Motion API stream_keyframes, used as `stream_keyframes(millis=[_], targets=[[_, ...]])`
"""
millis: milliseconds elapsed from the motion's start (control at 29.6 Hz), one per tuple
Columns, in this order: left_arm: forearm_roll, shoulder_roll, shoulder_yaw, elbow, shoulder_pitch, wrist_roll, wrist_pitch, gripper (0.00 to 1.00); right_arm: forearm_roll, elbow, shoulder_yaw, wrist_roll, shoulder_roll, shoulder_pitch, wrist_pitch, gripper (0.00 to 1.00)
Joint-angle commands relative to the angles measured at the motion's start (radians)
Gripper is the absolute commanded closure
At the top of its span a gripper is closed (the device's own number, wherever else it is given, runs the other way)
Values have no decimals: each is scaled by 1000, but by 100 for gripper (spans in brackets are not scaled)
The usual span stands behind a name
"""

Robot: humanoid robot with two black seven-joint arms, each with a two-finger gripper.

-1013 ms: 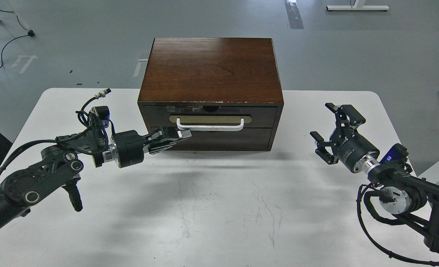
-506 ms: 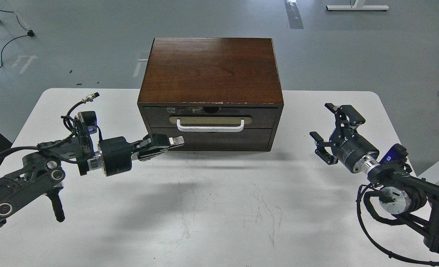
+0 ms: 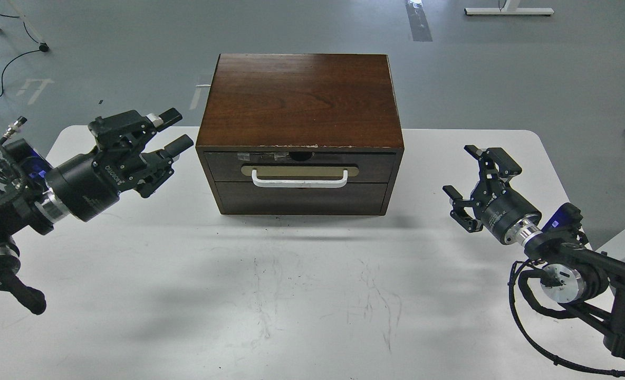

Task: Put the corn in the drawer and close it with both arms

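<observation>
A: Drawer (image 3: 301, 168) shut, flush with the front of the dark cabinet (image 3: 299, 100). White handle (image 3: 299, 181) on its brass plate (image 3: 299, 170), touched by nothing.

B: And the corn?

A: Nowhere to be seen. Inside or not, cannot tell with the drawer closed.

B: Left gripper (image 3: 156, 140)?

A: Raised over the table (image 3: 301, 295), just left of the cabinet's front corner and clear of it. Fingers (image 3: 178, 146) spread apart, holding nothing.

B: Right gripper (image 3: 478, 182)?

A: Out to the right, well apart from the cabinet, pointing nearly level toward it. Fingers (image 3: 502, 161) wide apart too, nothing between them.

B: The table itself?

A: White, scuffed with faint grey scratches in front of the cabinet. Grey floor (image 3: 502, 68) beyond.
</observation>
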Motion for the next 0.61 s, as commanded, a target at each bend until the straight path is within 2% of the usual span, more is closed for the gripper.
stream_keyframes(millis=[0,203,304,574], targets=[[-21,-37,0,9,38,0,107,0,0,-2,1,0,6,4,0,0],[-24,-107,-31,29,80,0,106,0,0,-2,17,0,15,5,0,0],[-24,-198,-124,75,144,0,85,0,2,4,29,0,17,2,0,0],[-24,-244,-173,123,202,0,61,0,2,12,29,0,17,-4,6,0]])
